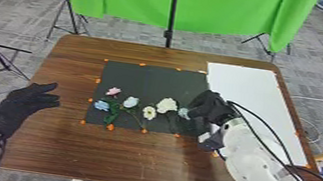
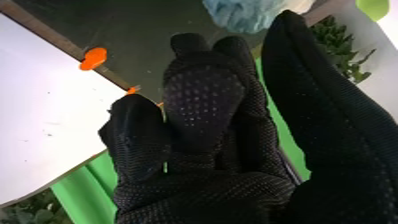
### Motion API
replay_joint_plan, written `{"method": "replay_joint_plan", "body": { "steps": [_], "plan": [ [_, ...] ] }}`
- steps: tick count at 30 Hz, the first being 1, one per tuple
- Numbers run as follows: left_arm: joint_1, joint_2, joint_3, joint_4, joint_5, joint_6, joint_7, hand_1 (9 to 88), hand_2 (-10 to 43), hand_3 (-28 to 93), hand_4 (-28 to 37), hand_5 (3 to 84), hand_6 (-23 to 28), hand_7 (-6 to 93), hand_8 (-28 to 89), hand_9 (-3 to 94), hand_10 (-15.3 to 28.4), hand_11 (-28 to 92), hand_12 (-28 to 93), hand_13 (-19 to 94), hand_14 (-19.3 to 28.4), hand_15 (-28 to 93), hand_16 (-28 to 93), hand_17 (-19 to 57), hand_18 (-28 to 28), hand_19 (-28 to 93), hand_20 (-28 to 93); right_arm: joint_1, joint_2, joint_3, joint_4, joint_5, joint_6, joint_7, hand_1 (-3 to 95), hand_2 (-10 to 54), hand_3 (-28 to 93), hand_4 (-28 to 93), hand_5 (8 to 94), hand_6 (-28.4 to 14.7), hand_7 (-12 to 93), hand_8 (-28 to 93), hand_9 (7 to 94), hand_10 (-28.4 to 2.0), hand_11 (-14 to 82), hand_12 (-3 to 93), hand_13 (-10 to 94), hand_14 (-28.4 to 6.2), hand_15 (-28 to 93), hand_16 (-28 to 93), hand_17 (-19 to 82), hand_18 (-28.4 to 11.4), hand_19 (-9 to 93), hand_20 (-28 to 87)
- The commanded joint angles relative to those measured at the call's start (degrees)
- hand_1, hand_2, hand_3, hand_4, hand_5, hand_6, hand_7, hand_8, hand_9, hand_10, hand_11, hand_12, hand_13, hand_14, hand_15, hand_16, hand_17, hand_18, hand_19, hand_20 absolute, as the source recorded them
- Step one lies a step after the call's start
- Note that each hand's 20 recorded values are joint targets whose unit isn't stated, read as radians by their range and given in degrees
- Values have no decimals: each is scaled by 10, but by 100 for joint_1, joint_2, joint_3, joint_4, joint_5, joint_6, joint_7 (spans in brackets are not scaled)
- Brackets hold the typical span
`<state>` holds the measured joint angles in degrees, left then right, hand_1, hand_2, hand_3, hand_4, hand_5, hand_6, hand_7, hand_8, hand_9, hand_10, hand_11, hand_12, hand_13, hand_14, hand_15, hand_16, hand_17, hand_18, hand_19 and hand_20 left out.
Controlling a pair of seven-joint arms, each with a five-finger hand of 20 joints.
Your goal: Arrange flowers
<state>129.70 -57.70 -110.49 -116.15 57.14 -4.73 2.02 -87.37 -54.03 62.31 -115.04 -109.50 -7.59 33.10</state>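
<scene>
The pale blue bloom (image 1: 183,113) lies toward the right side of the black mat (image 1: 151,79), its head just beside the right hand (image 1: 212,108). The bloom shows just past the tips of that hand's fingers. Whether the stem runs under the palm, or is held in the fingers, cannot be told.

The step seems to be either settling this flower in the row or preparing to take it; the row looks well along. In either case, the hand would do best to hold it by the stem, since the petals look soft and could crush or twist. For a release, it should lift straight up before drawing away, so that no leaf is dragged along by the glove.

Next to the bloom is the white flower (image 1: 167,105), close enough that a sweep inward could knock it. Beyond it come the cream flower (image 1: 150,112), the bluish-white flower (image 1: 130,102), the pink flower (image 1: 114,91) and the light blue flower (image 1: 101,105), their stems spread toward the near edge.

The far half of the mat is bare and gives room to shift heads. The white sheet (image 1: 243,89) offers the right arm an exit. The left hand (image 1: 26,103), open, waits over the brown table (image 1: 148,162), well outside the mat.
</scene>
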Motion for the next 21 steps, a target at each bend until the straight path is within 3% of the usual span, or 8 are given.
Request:
{"method": "replay_joint_plan", "body": {
  "steps": [1,12,17,21],
  "plan": [
    [48,-14,-17,12,32,-94,-91,164,173,663,-283,442,79,43,-41,469,164,157,121,394,203,190,9,79,155,154,179,-104,63,72,-93,-65,12,-1,491,-95,642,-172,625,-25,148,-86,647,-165,122,178,842,-34,608,308,549,-166,932,504],
    [47,-2,-22,12,35,-105,-89,165,173,661,-283,441,79,43,-41,468,163,157,121,393,203,190,10,77,155,154,178,-159,137,379,-174,-5,179,-54,481,-95,642,-169,621,-28,147,-85,644,-165,120,179,840,-36,611,305,547,-168,932,505],
    [55,-21,-16,1,46,-96,-78,165,173,662,-283,442,79,43,-41,468,164,157,122,393,203,189,10,77,155,154,178,-432,214,1122,-466,745,173,-213,474,-95,639,-167,620,-29,145,-84,644,-165,120,179,839,-37,612,305,546,-170,932,507],
    [82,-20,-37,-12,39,-62,-64,165,173,660,-283,441,79,42,-41,468,164,157,122,394,203,189,10,77,155,154,178,-1010,330,1929,-495,2427,1457,-1818,439,-95,648,-158,627,-30,148,-83,661,-162,129,182,832,-44,614,306,538,-172,932,510]
  ]
}}
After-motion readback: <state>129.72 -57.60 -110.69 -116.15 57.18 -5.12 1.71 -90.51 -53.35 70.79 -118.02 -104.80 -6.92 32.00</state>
